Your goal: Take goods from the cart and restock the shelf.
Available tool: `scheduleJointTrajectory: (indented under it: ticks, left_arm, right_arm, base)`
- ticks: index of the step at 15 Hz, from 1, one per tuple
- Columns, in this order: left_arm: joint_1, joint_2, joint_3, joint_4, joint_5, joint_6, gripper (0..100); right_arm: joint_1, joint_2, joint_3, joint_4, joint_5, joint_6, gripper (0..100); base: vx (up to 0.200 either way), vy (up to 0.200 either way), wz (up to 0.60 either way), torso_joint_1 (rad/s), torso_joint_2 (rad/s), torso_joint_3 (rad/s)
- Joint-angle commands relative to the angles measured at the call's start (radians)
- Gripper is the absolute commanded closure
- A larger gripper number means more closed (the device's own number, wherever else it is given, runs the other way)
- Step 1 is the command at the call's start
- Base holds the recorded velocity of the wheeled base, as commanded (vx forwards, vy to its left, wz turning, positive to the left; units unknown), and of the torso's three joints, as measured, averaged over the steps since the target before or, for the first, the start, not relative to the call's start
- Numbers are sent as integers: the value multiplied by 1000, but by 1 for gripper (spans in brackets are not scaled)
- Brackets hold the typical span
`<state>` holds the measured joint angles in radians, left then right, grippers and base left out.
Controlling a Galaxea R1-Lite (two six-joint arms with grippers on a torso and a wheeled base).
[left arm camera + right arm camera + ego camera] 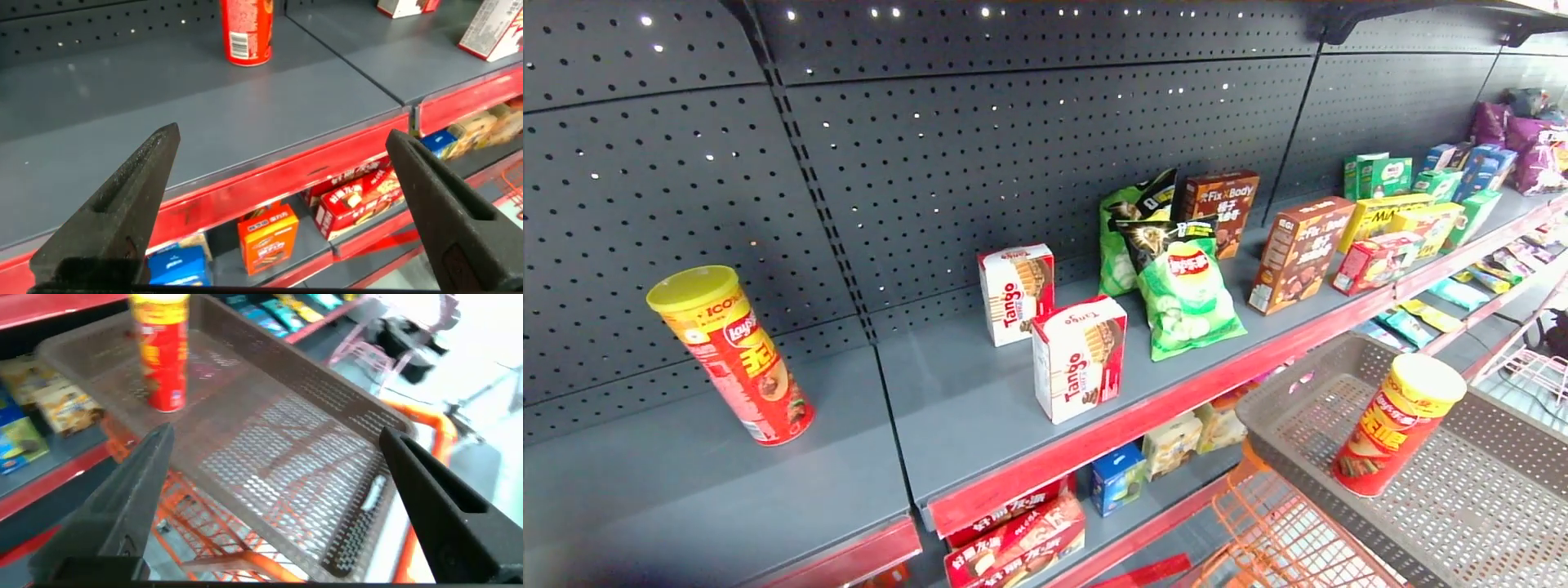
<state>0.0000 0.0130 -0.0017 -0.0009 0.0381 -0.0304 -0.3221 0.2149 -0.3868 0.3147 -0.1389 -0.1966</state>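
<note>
Grey shelf [964, 392], red front edge, perforated back panel; runs across the head view.
Grey perforated cart basket [1486, 506] at lower right, seated on orange cart frame [1258, 531], in front of the shelf and below its level.
On the shelf right of centre: two green chip bags [1184, 290], one behind the other; brown boxes [1294, 253] just beside them; two white-and-red wafer boxes [1080, 358] upright, nearer centre.
Shelf can [734, 355], yellow lid, upright on the left shelf section, well apart from the wafer boxes.
Basket can [1401, 425], same kind, upright on the basket floor.
Left gripper [283, 135] before the shelf's front edge, spread wide, nothing between the fingers.
Right gripper [278, 433] above the basket, also spread wide, empty, apart from the basket can.
</note>
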Motion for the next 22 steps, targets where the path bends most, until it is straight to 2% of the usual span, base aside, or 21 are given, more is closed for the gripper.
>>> scheduleJointTrajectory:
  ticks: [1,6,8,16,18,20,21,22]
  left_arm:
    - [0,-1,0,-1,0,0,0]
    - [0,1,0,-1,0,0,0]
    - [0,1,0,-1,0,0,0]
    - [0,1,0,-1,2,0,0]
    - [0,1,0,-1,2,0,0]
    - [0,1,0,-1,2,0,0]
    - [0,-1,0,-1,2,0,0]
    - [0,1,0,-1,2,0,0]
  right_arm:
    - [0,0,0,0,-1,-1,0]
    - [2,0,16,-6,2,-1,0]
    - [3,1,16,-6,4,-3,0]
    - [3,38,11,-12,10,2,0]
    - [-2,164,3,-46,27,32,0]
    - [2,425,0,-152,33,171,0]
    - [6,531,-40,-198,38,243,0]
    - [32,630,-133,-232,62,301,0]
  base:
    - [0,0,0,0,0,0]
    - [0,0,0,0,0,0]
    - [0,0,-600,0,2,2]
    - [0,0,0,0,0,0]
    - [0,0,0,0,0,0]
    - [0,0,0,0,0,0]
    - [0,0,0,0,0,0]
    - [0,0,0,0,0,0]
